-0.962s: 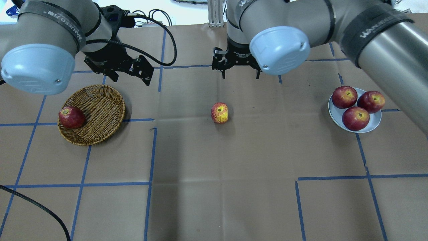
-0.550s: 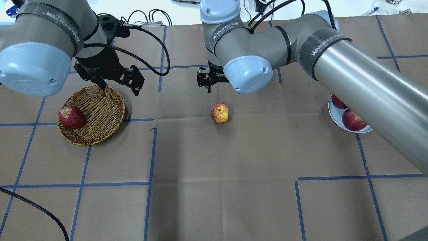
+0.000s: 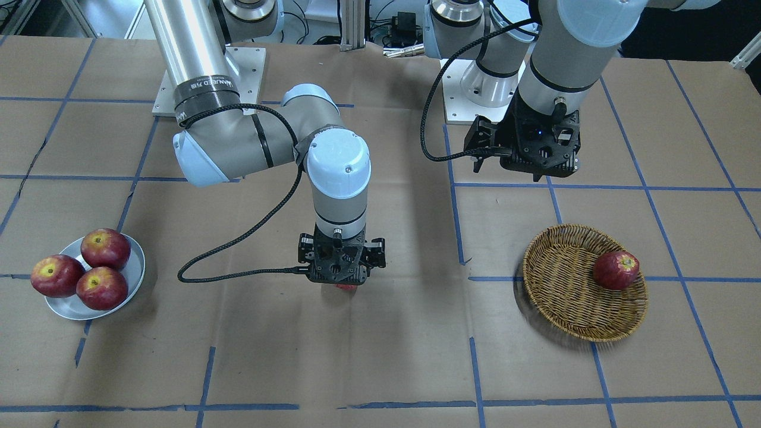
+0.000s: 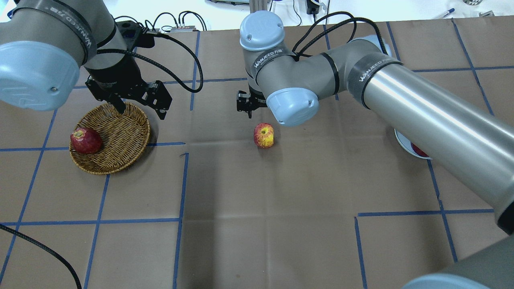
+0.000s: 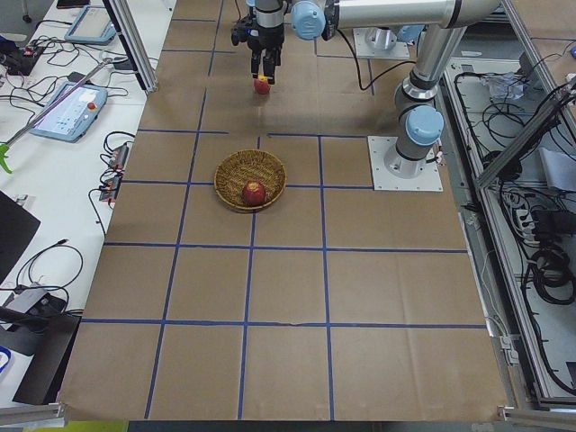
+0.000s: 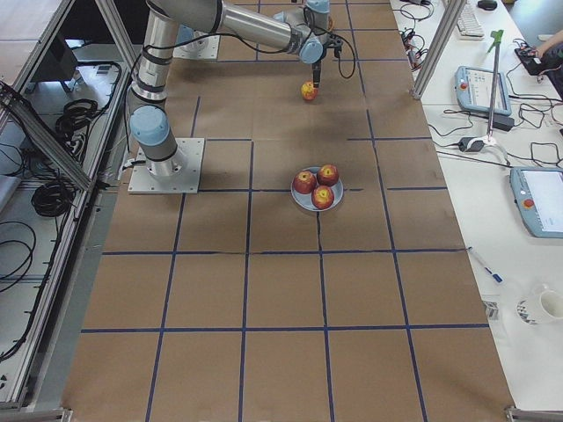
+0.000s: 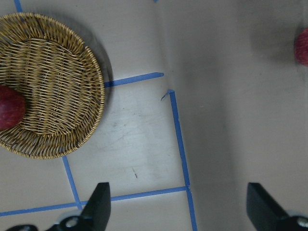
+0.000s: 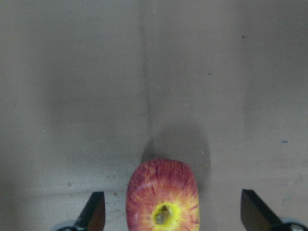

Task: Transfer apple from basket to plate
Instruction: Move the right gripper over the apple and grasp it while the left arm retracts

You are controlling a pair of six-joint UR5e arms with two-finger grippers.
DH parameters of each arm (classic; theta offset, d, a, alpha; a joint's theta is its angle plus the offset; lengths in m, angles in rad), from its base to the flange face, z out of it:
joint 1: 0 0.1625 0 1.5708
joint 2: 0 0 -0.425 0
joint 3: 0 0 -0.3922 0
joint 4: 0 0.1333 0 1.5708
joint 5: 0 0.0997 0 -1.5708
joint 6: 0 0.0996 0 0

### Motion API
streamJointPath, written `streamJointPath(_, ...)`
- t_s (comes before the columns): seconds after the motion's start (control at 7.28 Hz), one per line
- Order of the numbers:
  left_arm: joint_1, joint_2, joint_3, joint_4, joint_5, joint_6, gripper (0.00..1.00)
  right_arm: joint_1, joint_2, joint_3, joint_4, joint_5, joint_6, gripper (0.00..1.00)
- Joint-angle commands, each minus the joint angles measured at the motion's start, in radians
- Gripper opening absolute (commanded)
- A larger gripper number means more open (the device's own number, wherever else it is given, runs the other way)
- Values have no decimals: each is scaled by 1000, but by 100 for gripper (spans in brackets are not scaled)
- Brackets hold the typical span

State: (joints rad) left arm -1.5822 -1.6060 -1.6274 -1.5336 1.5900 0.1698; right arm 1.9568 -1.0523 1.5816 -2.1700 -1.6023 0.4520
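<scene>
Our right gripper (image 8: 174, 214) has dropped down low over the streaky apple (image 4: 264, 135). The apple sits on the brown paper (image 4: 257, 224), between the basket (image 4: 120, 132) and the plate (image 3: 135, 267). The gripper's fingers are wide apart and not touching the apple yet. Our left gripper (image 7: 180, 204), also wide apart, has slid nearer the basket. We think grabbing comes next.
</scene>
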Motion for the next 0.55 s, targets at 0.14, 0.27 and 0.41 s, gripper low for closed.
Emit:
streamJointPath(0.14, -1, 5, 1, 0, -30, 0, 99, 19, 64, 14, -45, 1, -4, 100)
streamJointPath(0.27, 2, 3, 1, 0, -30, 2, 99, 19, 64, 15, -45, 4, -4, 99)
streamJointPath(0.41, 4, -5, 3, 1, -31, 0, 99, 19, 63, 21, -39, 1, 1, 82)
